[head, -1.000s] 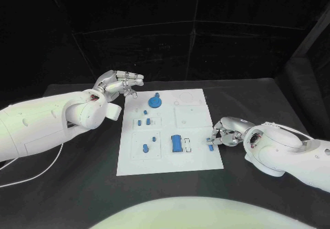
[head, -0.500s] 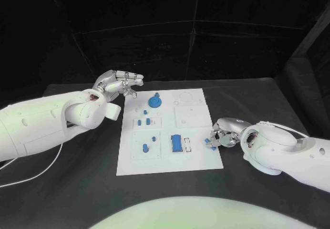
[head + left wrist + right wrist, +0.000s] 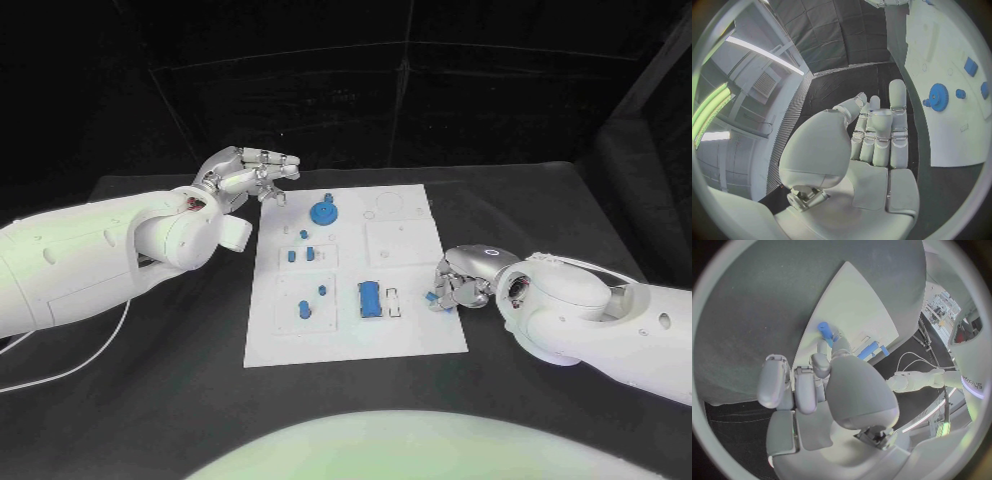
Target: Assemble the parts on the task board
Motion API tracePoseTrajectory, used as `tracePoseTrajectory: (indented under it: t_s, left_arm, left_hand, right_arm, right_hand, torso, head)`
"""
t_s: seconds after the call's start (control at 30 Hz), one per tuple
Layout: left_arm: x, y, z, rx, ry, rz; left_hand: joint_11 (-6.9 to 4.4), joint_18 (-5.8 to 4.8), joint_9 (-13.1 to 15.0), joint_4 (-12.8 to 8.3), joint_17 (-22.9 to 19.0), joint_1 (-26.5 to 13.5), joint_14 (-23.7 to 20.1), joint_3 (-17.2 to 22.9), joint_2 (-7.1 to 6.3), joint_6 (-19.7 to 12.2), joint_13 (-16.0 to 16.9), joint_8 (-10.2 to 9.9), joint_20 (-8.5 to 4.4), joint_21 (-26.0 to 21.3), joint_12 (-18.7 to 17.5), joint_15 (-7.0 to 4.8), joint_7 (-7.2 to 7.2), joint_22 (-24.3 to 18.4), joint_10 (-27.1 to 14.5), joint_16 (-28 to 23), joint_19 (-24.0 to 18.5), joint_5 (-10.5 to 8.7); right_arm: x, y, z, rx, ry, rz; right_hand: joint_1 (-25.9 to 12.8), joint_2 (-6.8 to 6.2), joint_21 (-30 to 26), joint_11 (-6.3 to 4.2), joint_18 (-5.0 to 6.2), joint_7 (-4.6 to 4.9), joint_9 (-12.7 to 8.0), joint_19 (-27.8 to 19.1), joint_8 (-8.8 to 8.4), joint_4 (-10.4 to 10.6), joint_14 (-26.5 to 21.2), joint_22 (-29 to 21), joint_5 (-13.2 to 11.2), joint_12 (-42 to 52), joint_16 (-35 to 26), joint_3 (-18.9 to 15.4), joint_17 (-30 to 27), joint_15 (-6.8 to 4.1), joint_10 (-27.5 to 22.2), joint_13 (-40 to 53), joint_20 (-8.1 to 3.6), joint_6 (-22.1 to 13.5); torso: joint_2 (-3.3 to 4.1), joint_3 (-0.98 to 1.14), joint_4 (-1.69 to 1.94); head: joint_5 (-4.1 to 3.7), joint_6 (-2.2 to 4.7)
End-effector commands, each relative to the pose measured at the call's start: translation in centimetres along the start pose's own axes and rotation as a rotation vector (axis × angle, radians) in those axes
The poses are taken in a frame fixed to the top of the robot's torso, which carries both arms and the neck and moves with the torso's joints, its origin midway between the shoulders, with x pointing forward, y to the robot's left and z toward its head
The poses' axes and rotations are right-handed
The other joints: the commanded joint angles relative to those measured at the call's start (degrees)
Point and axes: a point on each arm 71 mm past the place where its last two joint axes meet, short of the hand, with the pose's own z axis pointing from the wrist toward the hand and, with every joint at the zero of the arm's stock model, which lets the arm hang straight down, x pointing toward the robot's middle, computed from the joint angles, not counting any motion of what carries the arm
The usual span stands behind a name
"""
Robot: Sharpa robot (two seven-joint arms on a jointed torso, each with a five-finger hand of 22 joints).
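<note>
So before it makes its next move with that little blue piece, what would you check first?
1. Right hand holds a small blue part: ok, pinched at the fingertips in the right wrist view.
2. Part is over the board: ok, at its right edge.
3. Which slot the part belongs in: cannot tell.
4. Left hand is out of the way: ok, empty, off the board's far left corner.
5. Other parts undisturbed: ok, the gear and long block sit on the board.
6. Part's tilt in the grip: cannot tell.
</note>
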Motion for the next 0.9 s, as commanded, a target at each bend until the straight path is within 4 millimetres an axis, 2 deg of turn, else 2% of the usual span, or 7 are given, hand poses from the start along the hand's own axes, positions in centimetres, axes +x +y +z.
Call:
tracePoseTrajectory:
  t_s: [0.03,0.13,0.3,0.4,0.5,0.67,0.9]
  left_arm:
    - [0.1,-0.1,0.0,0.003,0.012,-0.007]
    - [0.1,-0.1,0.0,0.007,0.009,-0.005]
    - [0.1,-0.1,0.0,0.009,0.006,-0.004]
    - [0.1,-0.1,0.1,0.009,0.006,-0.004]
    - [0.2,-0.1,0.1,0.009,0.007,-0.004]
    - [0.2,-0.1,0.1,0.009,0.009,-0.005]
    - [0.3,-0.1,0.1,0.009,0.01,-0.005]
  left_hand:
    - [-0.09,0.75,-0.05,-0.16,-0.06,0.19,-0.34,-0.06,0.3,0.18,0.05,-0.2,-0.05,-0.25,0.31,-0.15,0.18,-0.06,-0.4,-0.32,-0.38,0.12]
    - [-0.08,0.75,-0.06,-0.19,-0.08,0.21,-0.37,-0.06,0.29,0.16,0.07,-0.21,-0.04,-0.26,0.32,-0.15,0.19,-0.06,-0.44,-0.32,-0.39,0.12]
    - [-0.08,0.75,-0.06,-0.19,-0.08,0.21,-0.37,-0.06,0.29,0.16,0.07,-0.21,-0.04,-0.26,0.32,-0.15,0.19,-0.06,-0.44,-0.32,-0.39,0.12]
    - [-0.08,0.75,-0.06,-0.19,-0.08,0.21,-0.37,-0.06,0.29,0.16,0.07,-0.21,-0.04,-0.26,0.32,-0.15,0.19,-0.06,-0.44,-0.32,-0.39,0.12]
    - [-0.08,0.75,-0.06,-0.19,-0.08,0.21,-0.37,-0.06,0.29,0.16,0.07,-0.21,-0.04,-0.26,0.32,-0.15,0.19,-0.06,-0.44,-0.32,-0.39,0.12]
    - [-0.11,0.75,-0.06,-0.27,-0.1,0.32,-0.39,-0.01,0.35,0.2,0.09,-0.19,-0.05,-0.27,0.34,-0.16,0.15,-0.06,-0.45,-0.31,-0.4,0.12]
    - [-0.1,0.75,-0.04,-0.24,-0.13,0.27,-0.4,-0.02,0.38,0.26,0.1,-0.16,-0.05,-0.27,0.36,-0.15,0.14,-0.06,-0.46,-0.31,-0.4,0.12]
  right_arm:
    - [0.4,0.2,-0.1,-0.006,0.004,-0.06]
    - [0.2,0.5,-0.3,-0.017,-0.028,-0.038]
    - [0.1,0.9,-0.7,-0.021,-0.04,0.035]
    - [0.1,1.0,-1.0,-0.012,-0.041,0.126]
    - [0.0,1.1,-1.2,0.001,-0.05,0.224]
    - [-0.3,1.3,-1.5,0.016,-0.078,0.356]
    - [-0.5,1.9,-1.5,0.013,-0.114,0.429]
  right_hand:
    - [2.54,1.25,-0.22,-0.13,-0.6,-0.05,-0.56,-0.24,-0.47,-1.19,3.51,0.1,2.17,-0.22,-0.18,1.13,3.56,0.1,-0.37,-0.05,-0.16,-0.25]
    - [5.05,2.32,0.12,-0.37,-0.72,-0.39,-0.87,0.08,-0.79,-2.41,3.68,0.7,4.14,0.42,0.2,3.24,4.2,-0.13,0.04,0.54,-0.38,0.56]
    - [4.88,2.39,0.37,-0.38,-0.82,-0.36,-1.43,0.33,-1.64,-2.16,3.78,1.1,5.45,0.57,0.45,4.68,4.62,-0.11,0.38,0.68,-0.46,0.96]
    - [3.86,2.16,0.78,-0.38,-0.95,-0.31,-2.15,0.69,-2.84,-1.32,3.88,1.77,6.27,0.95,0.68,5.81,4.99,-0.1,0.92,0.95,-0.46,1.27]
    - [2.67,1.49,0.89,-0.22,-0.98,-0.15,-2.98,0.82,-4.37,-0.25,3.88,1.95,6.99,0.37,0.68,6.92,5.01,-0.03,0.81,0.53,-0.42,1.31]
    - [1.69,0.27,0.99,0.01,-1.01,0.19,-4.1,0.91,-6.53,1.14,3.89,2.14,10.85,-0.27,0.72,9.57,5.13,0.19,0.63,0.12,-0.2,1.64]
    - [-0.12,-2.22,1.19,-0.07,-1.04,0.05,-4.63,1.09,-7.94,2.99,3.95,2.52,10.8,0.15,0.86,13.42,5.41,0.1,1.25,0.47,-0.28,3.3]
  torso:
    - [-0.02,0.01,0.01]
    - [-0.05,0.11,0.08]
    - [-0.08,-0.05,0.05]
    - [-0.04,-0.01,0.08]
    - [-0.02,0.0,-0.04]
    - [0.01,-0.03,-0.02]
    - [0.04,-0.02,0.06]
  head:
    - [0.0,-0.03]
    - [-0.04,-0.1]
    - [-0.01,-0.14]
    - [0.11,0.02]
    - [0.19,0.05]
    - [0.17,0.14]
    - [0.22,0.02]
